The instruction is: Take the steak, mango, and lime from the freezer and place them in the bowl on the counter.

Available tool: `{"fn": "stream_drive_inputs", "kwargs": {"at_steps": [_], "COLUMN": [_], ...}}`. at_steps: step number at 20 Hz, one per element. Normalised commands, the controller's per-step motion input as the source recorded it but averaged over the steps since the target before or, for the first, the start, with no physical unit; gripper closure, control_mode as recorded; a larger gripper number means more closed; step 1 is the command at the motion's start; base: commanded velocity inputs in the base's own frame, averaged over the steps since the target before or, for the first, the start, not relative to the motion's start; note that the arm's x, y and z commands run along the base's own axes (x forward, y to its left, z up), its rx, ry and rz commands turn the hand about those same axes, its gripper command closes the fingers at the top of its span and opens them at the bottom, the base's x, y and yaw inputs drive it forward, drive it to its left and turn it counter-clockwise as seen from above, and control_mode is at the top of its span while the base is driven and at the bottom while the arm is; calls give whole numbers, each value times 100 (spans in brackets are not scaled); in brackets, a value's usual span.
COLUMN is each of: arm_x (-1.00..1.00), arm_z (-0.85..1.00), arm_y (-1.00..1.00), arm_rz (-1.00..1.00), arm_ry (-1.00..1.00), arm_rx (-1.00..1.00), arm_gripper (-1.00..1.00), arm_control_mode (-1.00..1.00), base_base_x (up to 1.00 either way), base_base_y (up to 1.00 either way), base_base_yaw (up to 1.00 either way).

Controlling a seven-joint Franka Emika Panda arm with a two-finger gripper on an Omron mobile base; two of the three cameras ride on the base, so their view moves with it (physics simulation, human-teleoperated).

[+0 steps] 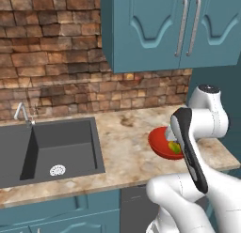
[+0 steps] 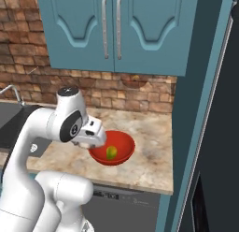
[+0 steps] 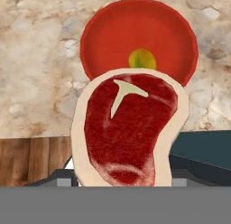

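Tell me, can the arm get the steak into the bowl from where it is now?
Probably yes. The steak hangs in the fingers just short of the bowl, above the counter. Nothing stands between them, and only the mango lies in the bowl, leaving room.

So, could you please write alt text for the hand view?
A raw red steak with a pale fat rim is held up close by the hand, above a red bowl on the beige counter. A yellow-green mango lies in the bowl.

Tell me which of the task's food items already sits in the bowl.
The mango, a yellow-green fruit, lies in the red bowl. The steak is held in the gripper, short of the bowl.
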Motion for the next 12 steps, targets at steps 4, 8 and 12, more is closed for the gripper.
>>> {"fn": "stream_drive_inputs", "kwargs": {"at_steps": [4,8,12], "arm_x": [43,39,34], "arm_z": [-43,-31,-14], "arm_y": [-1,0,0], "arm_rz": [0,0,0], "arm_ry": [4,7,18], "arm_rx": [0,0,1], "arm_gripper": [100,100,100], "arm_control_mode": [-100,-100,-100], "base_base_x": [0,0,0], "base_base_y": [0,0,0], "base_base_yaw": [0,0,0]}}
